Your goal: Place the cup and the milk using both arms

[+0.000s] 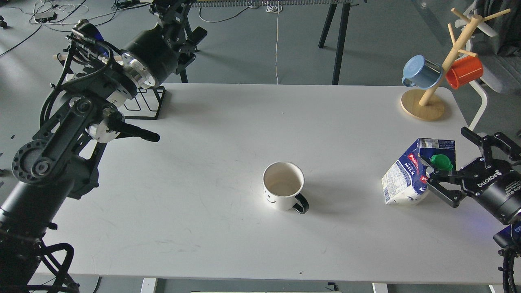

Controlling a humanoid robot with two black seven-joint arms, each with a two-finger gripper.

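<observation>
The cup (283, 185), a white mug with a black handle and a smiley face, stands upright in the middle of the white table (211, 134). The milk (409, 173), a blue and white carton with a green cap, stands at the right and leans a little. My right gripper (447, 159) is open beside the carton's right side. One of its fingers (437, 181) lies across the carton's near right face and the other stands apart behind it. My left gripper (175, 16) is raised beyond the table's back left corner, dark and end-on.
A wooden mug tree (425, 101) with a blue mug (421, 72) and an orange mug (464, 71) stands at the back right corner. A black wire rack (144, 103) sits at the back left. Black stand legs (338, 40) rise behind the table.
</observation>
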